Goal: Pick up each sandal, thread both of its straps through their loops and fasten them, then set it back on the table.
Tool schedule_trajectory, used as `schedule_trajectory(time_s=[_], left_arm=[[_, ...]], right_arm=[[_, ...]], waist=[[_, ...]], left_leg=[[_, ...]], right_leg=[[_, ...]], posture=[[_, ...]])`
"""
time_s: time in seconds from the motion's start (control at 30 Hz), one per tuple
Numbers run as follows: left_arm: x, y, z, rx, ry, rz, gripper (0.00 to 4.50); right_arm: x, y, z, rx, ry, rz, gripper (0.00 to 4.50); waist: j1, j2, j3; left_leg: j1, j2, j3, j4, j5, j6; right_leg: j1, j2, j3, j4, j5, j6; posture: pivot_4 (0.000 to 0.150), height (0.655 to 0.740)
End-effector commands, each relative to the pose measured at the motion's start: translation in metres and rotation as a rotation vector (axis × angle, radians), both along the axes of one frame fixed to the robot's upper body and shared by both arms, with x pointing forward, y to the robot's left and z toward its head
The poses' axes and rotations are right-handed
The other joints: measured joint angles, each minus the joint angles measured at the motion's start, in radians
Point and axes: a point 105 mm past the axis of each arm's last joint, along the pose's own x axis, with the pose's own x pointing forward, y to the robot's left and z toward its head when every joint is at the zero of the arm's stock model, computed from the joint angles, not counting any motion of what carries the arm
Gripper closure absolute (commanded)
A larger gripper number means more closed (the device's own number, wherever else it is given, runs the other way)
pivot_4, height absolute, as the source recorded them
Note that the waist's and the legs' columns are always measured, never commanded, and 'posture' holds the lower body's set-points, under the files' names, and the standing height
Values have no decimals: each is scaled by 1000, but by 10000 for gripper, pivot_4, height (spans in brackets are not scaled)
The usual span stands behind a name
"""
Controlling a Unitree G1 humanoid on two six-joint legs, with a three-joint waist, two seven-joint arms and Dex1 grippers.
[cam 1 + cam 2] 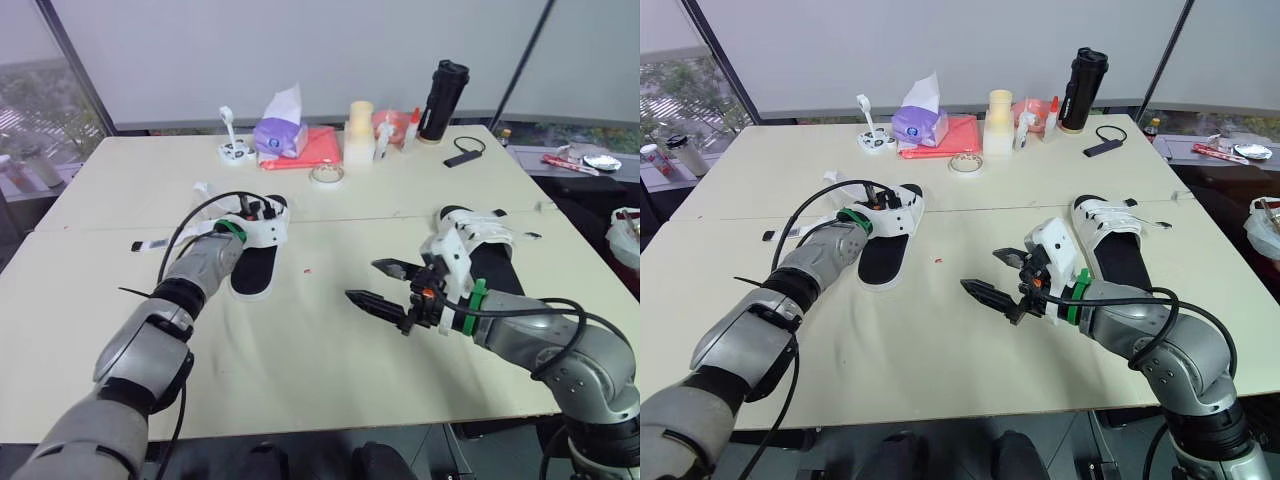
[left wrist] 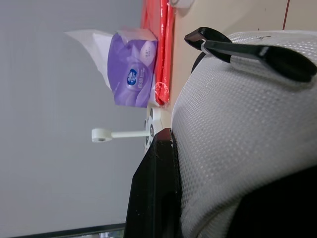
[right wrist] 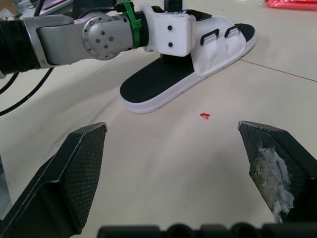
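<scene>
Right claw (image 1: pixel 363 281) gapes wide, empty, hovering over the bench (image 1: pixel 300 380) toward its front edge, between the two sandals. Left claw (image 1: pixel 255 213) is clamped on the left sandal (image 1: pixel 255 270), pinching its white strap (image 2: pixel 237 139), sole flat mid-bench. Right sandal (image 1: pixel 495 264) lies near the right edge, just behind that wrist.

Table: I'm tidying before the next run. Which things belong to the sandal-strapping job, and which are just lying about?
Job: left-side sandal, right-side sandal.

Lying about: tissue pack, red sheet, tape roll, cream cup, black flask.
</scene>
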Motion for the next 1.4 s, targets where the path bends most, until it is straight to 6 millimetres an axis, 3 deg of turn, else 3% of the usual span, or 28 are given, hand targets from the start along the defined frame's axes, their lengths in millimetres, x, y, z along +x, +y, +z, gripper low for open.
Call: schedule_trajectory(time_s=[0.03,0.3,0.6,0.8,0.97,1.3,1.4], left_arm=[[-13,-6,14,74,-53,-166,44531],[-80,-37,32,311,-156,-722,44531],[-147,-54,11,416,-212,-1152,44531],[-164,-43,-14,428,-136,-1258,44531],[-181,-43,-5,382,-224,-1344,44531],[-174,-39,-15,387,-202,-1320,44531],[-173,-38,-19,370,-175,-1293,34266]], right_arm=[[3,-15,6,26,-26,-48,0],[6,-42,4,38,0,-96,0],[10,-50,-2,50,27,-121,0],[4,-51,-10,53,52,-127,0],[-1,-55,-21,54,89,-147,0],[3,-56,-29,51,118,-157,0],[5,-55,-29,49,121,-147,0]], waist=[[-2,0,0],[-6,0,0],[7,0,0],[7,0,0],[5,0,0],[4,0,0],[4,0,0]], left_leg=[[0,0,0,0,0,0],[-2,0,1,0,0,0],[-3,0,1,3,0,0],[-3,0,1,5,0,0],[-3,0,1,5,0,0],[-1,0,2,6,0,0],[-1,0,2,6,0,0]], right_leg=[[0,0,0,0,0,0],[-2,-1,0,-1,0,0],[-1,-1,0,0,0,1],[-1,-1,0,1,1,1],[-1,-1,0,2,1,1],[0,-1,0,4,1,2],[0,-1,0,4,1,2]], posture=[[1500,7400],[1500,7400],[1500,7400],[1500,7400],[1500,7400],[1500,7400],[1500,7400]])
